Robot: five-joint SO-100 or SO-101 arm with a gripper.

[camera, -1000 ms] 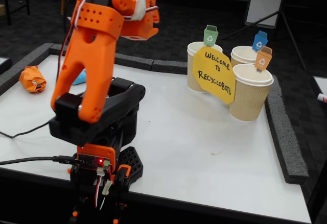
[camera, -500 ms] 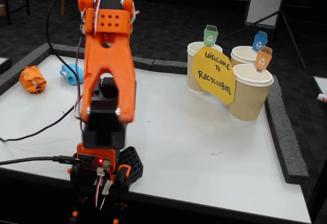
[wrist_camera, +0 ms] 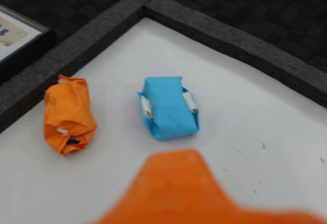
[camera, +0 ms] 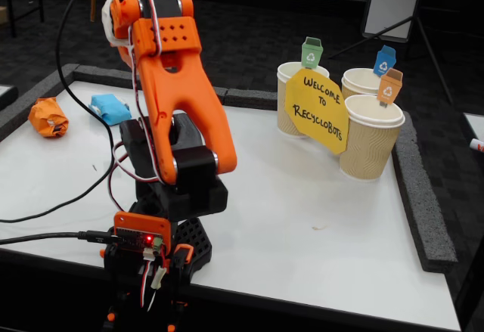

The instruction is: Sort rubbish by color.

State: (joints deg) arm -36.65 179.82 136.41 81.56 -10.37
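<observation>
Wrist view gives me only a blurred orange piece of the gripper (wrist_camera: 179, 193) at the bottom edge, so I cannot tell whether the jaws stand wide or narrow; nothing shows between them. In the fixed view the arm (camera: 178, 97) is folded up over its base and the gripper itself is hidden behind it.

Just ahead of the gripper lies the blue wad (wrist_camera: 168, 107), a folded paper packet with 2 white strips at its sides. Beside it, off to the left in the wrist view and near the dark border (wrist_camera: 76, 45), lies the orange wad (wrist_camera: 68, 114), more crumpled and lumpy. The 2 are apart, not touching, both on the white table (wrist_camera: 245, 112).

I judge both to be very light, soft paper that will squash under the jaws and slide on the smooth table if nudged from 1 side. For the blue wad I would close across its narrower width, between the 2 strips, low enough to catch the bulk. The orange wad looks best taken across its middle, where the crumple is thickest.

Far from the gripper, across the table in the fixed view, stand 3 cups (camera: 369, 139) with green, blue and orange tags behind a yellow sign (camera: 318, 109). Neither wad is sorted yet.
</observation>
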